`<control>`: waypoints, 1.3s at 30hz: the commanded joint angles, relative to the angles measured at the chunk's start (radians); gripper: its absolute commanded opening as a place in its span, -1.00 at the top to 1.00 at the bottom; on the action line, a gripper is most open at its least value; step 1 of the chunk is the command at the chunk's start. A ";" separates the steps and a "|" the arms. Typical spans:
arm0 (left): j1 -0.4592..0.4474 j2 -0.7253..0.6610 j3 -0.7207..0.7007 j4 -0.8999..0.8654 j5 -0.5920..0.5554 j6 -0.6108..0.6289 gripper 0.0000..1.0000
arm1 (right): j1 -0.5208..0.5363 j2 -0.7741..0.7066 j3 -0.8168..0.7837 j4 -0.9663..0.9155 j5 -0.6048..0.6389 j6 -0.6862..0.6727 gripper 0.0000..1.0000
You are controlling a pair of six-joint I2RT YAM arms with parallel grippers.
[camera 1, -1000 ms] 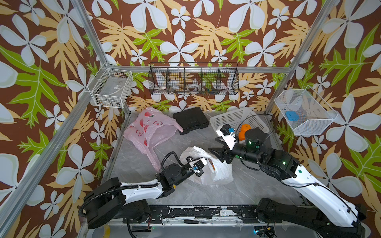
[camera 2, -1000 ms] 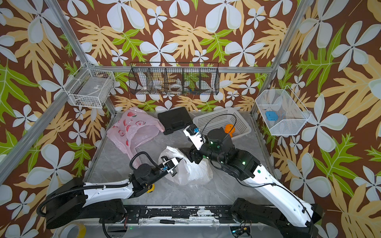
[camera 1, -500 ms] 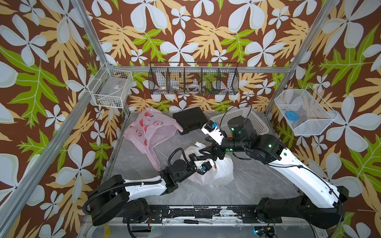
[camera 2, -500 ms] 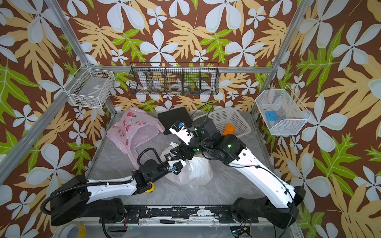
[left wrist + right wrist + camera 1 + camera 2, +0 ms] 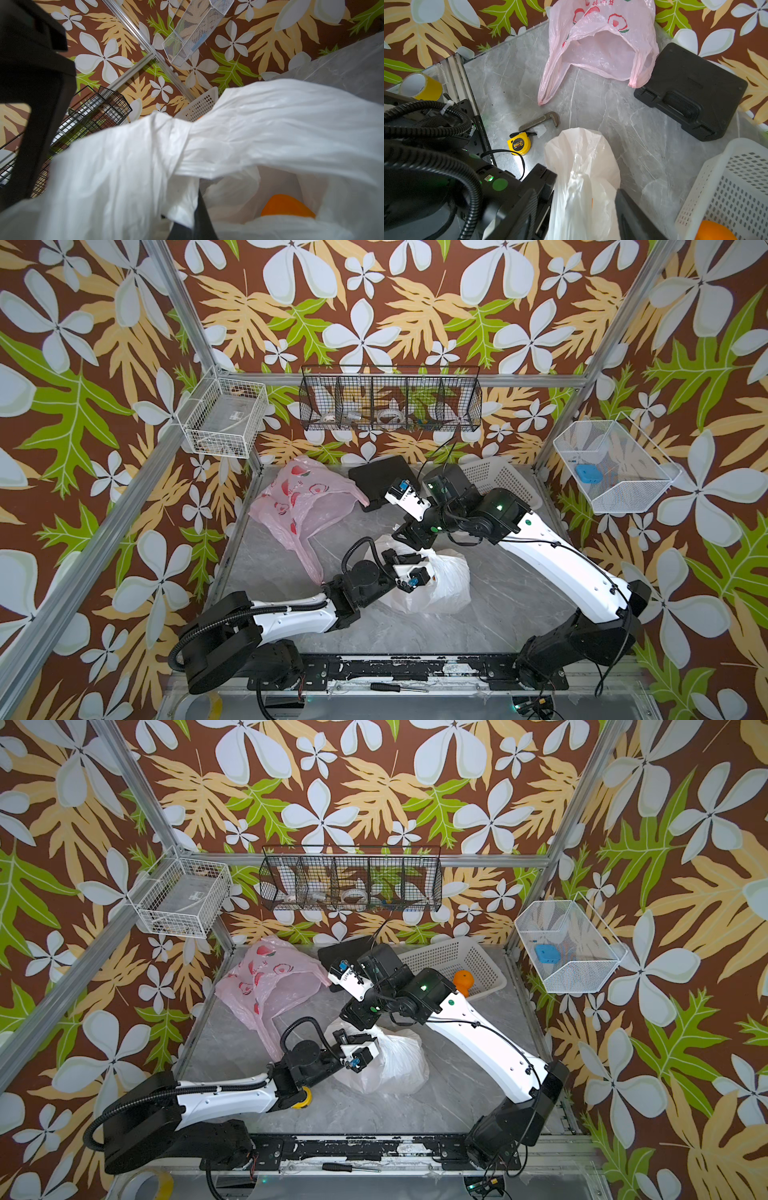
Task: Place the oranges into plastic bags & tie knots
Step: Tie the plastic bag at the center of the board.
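The white plastic bag (image 5: 446,585) sits mid-table with an orange (image 5: 287,205) showing inside it. My left gripper (image 5: 409,561) reaches into its near side, shut on a fold of white plastic (image 5: 195,220). My right gripper (image 5: 409,537) hangs over the bag's far side. Its jaws stand apart (image 5: 581,203), open, with the bag's raised, bunched top (image 5: 581,166) between them. The pink printed bag (image 5: 303,506) lies limp and open at the back left. Another orange (image 5: 463,982) lies in the white perforated basket (image 5: 453,959). No knot shows.
A black case (image 5: 382,481) lies at the back between the pink bag and the basket. A yellow tape measure (image 5: 519,145) and a metal wrench jaw (image 5: 542,121) lie on the table under the left arm. Wire baskets hang on the walls. A screwdriver (image 5: 395,687) rests on the front rail.
My right arm has moved a little left and down over the bag, and the bag's top now stands between its jaws. The left gripper stayed shut and kept hold of the plastic.
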 commanded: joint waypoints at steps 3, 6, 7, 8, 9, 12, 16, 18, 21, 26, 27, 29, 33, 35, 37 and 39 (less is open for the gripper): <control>0.002 -0.008 0.000 0.023 -0.002 0.007 1.00 | 0.002 0.022 0.022 -0.037 0.007 0.009 -0.02; 0.003 -0.014 -0.005 0.023 -0.004 0.009 1.00 | 0.001 0.035 0.034 -0.044 0.004 0.015 0.13; 0.003 -0.015 -0.006 0.024 -0.005 0.010 1.00 | 0.001 0.041 0.040 -0.050 -0.001 0.016 0.23; 0.003 -0.016 -0.007 0.022 -0.005 0.009 1.00 | 0.002 0.045 0.043 -0.050 -0.004 0.019 0.30; 0.003 -0.018 -0.009 0.024 -0.005 0.009 1.00 | 0.001 0.050 0.047 -0.053 -0.007 0.019 0.42; 0.004 -0.027 -0.012 0.019 -0.008 0.001 1.00 | 0.001 0.057 0.058 -0.055 -0.007 0.018 0.81; 0.003 -0.074 -0.014 -0.032 -0.014 -0.065 1.00 | -0.008 0.007 0.009 0.051 0.026 0.046 1.00; 0.002 -0.118 -0.003 -0.103 -0.016 -0.142 1.00 | -0.030 -0.032 -0.038 0.133 0.049 0.079 1.00; 0.004 -0.182 0.029 -0.261 0.018 -0.274 1.00 | -0.063 -0.088 -0.114 0.250 0.113 0.130 1.00; 0.003 -0.256 0.097 -0.506 0.084 -0.473 1.00 | -0.071 -0.153 -0.219 0.403 0.235 0.164 1.00; 0.004 -0.265 0.112 -0.548 0.089 -0.509 1.00 | -0.073 -0.164 -0.234 0.422 0.255 0.168 1.00; 0.004 -0.283 0.149 -0.651 0.098 -0.570 1.00 | -0.076 -0.184 -0.270 0.471 0.292 0.169 1.00; 0.003 -0.296 0.221 -0.823 0.039 -0.712 1.00 | -0.096 -0.215 -0.323 0.543 0.343 0.174 1.00; 0.003 -0.295 0.254 -0.903 -0.022 -0.765 1.00 | -0.122 -0.227 -0.340 0.561 0.358 0.181 1.00; 0.005 -0.295 0.275 -0.970 -0.125 -0.821 1.00 | -0.151 -0.249 -0.368 0.585 0.372 0.190 1.00; 0.024 -0.300 0.281 -1.012 -0.180 -0.860 1.00 | -0.181 -0.268 -0.398 0.603 0.373 0.195 1.00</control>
